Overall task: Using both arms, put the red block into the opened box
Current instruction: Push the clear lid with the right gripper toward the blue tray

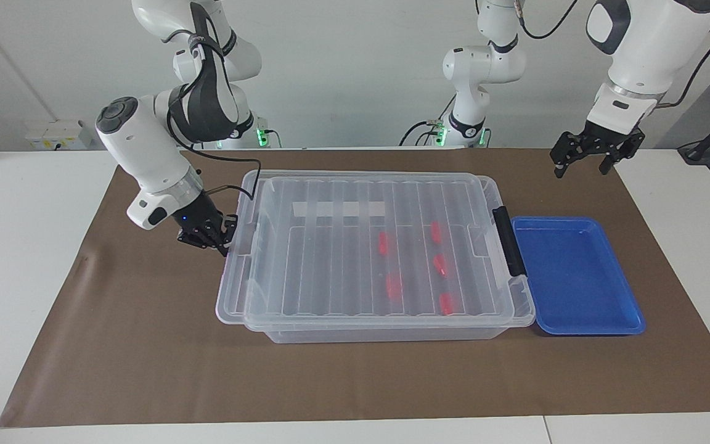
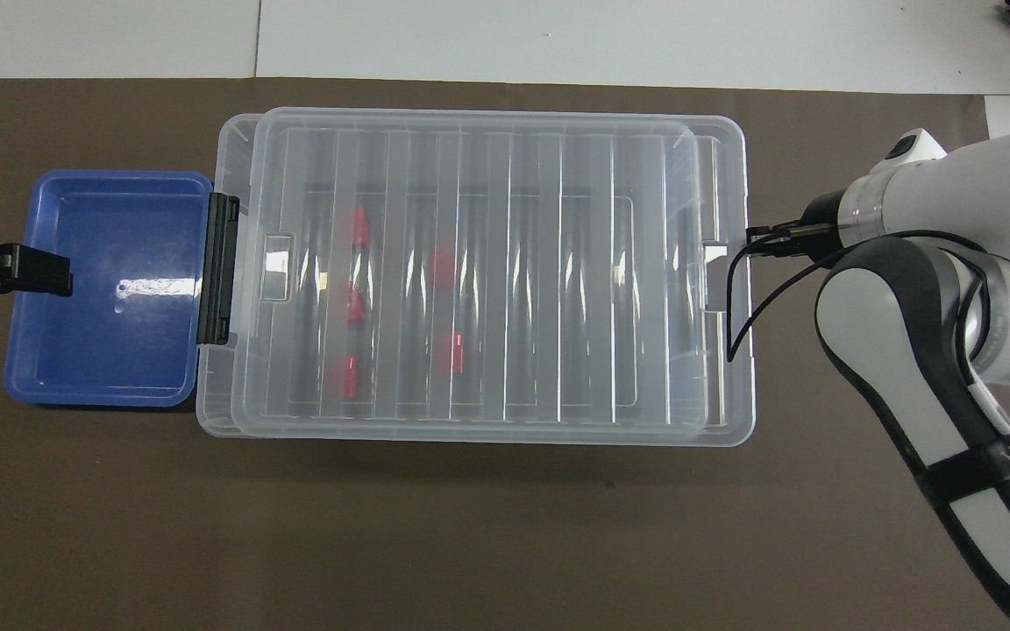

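Note:
The box (image 1: 379, 333) is a clear bin on the brown mat, and its ribbed lid (image 1: 330, 259) lies over almost all of it. Several red blocks (image 1: 394, 285) lie inside and show through the lid (image 2: 514, 263), toward the black end handle (image 1: 508, 240). My right gripper (image 1: 216, 242) is shut and low, its tips against the lid's edge at the right arm's end (image 2: 755, 238). My left gripper (image 1: 580, 171) hangs open and empty in the air over the mat; in the overhead view the left gripper (image 2: 23, 268) overlaps the blue tray's end.
A shallow blue tray (image 1: 577, 271) sits against the box's handle end, toward the left arm's end of the table, with nothing in it. The brown mat (image 1: 145, 345) covers the middle of the white table. A cable loops from the right wrist beside the box.

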You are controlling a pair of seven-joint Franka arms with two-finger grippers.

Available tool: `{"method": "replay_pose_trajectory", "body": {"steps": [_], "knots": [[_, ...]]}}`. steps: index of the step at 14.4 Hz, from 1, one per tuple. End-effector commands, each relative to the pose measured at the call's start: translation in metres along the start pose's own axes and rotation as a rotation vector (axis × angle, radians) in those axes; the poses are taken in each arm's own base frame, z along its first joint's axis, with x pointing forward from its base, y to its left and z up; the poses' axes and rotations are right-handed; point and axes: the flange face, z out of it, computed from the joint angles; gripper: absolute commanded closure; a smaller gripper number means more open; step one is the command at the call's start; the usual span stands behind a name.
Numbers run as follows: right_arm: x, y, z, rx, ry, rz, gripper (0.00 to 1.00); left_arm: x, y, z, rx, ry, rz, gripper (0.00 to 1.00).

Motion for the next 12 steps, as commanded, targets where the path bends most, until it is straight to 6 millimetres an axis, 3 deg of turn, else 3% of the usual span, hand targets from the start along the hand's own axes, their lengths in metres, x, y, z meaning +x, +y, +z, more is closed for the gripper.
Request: {"method": "replay_pose_trajectory", "body": {"steps": [1, 12], "knots": [[-0.0012, -0.0136, 0.0049, 0.033, 0.012, 0.009, 1.00, -0.0019, -0.0016, -0.0066, -0.012, 0.021, -0.006, 0.00], [-0.0027, -0.0225, 0.0082, 0.054, 0.006, 0.006, 1.00, -0.0050, 0.0058, -0.0078, -0.013, 0.017, 0.008, 0.00]]}}
